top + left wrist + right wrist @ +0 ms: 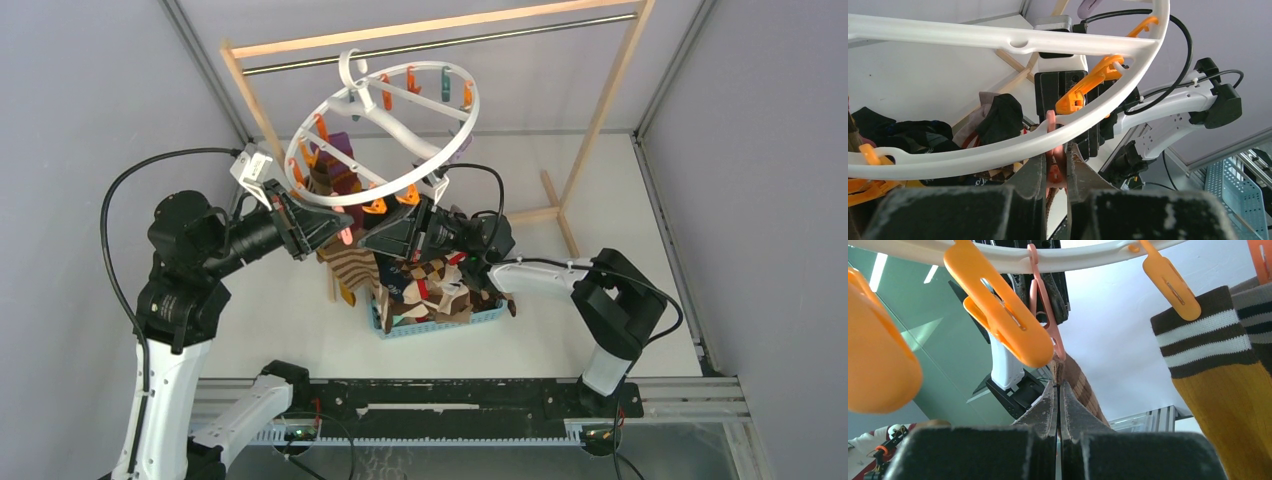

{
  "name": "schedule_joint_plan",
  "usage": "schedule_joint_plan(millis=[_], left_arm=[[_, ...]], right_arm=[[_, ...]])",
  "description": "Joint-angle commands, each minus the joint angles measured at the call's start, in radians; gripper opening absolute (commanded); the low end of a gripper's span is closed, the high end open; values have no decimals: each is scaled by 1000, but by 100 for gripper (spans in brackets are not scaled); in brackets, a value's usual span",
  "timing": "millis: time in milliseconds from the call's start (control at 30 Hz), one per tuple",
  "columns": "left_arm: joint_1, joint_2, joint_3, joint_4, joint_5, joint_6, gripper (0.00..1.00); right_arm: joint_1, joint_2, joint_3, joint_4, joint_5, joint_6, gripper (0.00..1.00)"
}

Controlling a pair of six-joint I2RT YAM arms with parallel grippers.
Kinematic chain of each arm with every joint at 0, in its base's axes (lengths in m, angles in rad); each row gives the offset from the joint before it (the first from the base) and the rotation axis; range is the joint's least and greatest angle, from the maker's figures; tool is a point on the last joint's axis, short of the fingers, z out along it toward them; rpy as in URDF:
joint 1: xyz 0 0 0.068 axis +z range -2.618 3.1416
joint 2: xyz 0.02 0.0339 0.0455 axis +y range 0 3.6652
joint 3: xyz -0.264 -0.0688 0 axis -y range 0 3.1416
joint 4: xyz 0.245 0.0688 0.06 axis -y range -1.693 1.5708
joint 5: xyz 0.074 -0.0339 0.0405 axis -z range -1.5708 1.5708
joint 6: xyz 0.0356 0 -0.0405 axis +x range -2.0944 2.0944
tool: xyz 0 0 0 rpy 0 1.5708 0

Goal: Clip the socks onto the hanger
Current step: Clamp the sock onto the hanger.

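The left arm's fingers (1032, 175) stand nearly closed, squeezing the pink clothespin (1054, 167) that hangs from the hanger (998, 150) rim at mid-frame. The right arm's fingers (1045, 412) are pressed together, seemingly pinching a brown striped sock (1079, 382) whose cuff points straight up into that pin, just above them.

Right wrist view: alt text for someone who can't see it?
The right gripper, shut, pinches a brown striped sock at a pink clothespin under the white hanger. An orange clothespin at right holds a mustard sock.
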Motion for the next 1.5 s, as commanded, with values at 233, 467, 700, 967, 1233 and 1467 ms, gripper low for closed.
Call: schedule_joint_plan(millis=[233,467,700,967,1233,1467], left_arm=[[-2,0,31,-6,93,25,0],[-2,5,35,-5,96,25,0],[-2,2,38,-6,87,31,5],[-2,1,39,-6,77,33,11],[-2,-15,41,-4,6,43,45],[-2,-3,74,-101,-43,82,77]], right_arm=[[-12,-7,58,121,11,51,0],[-13,-10,66,121,5,51,0],[-8,-3,69,121,44,34,0],[-2,3,89,120,60,24,0],[-2,-3,88,104,56,18,2],[-3,-78,59,-78,96,-82,33]])
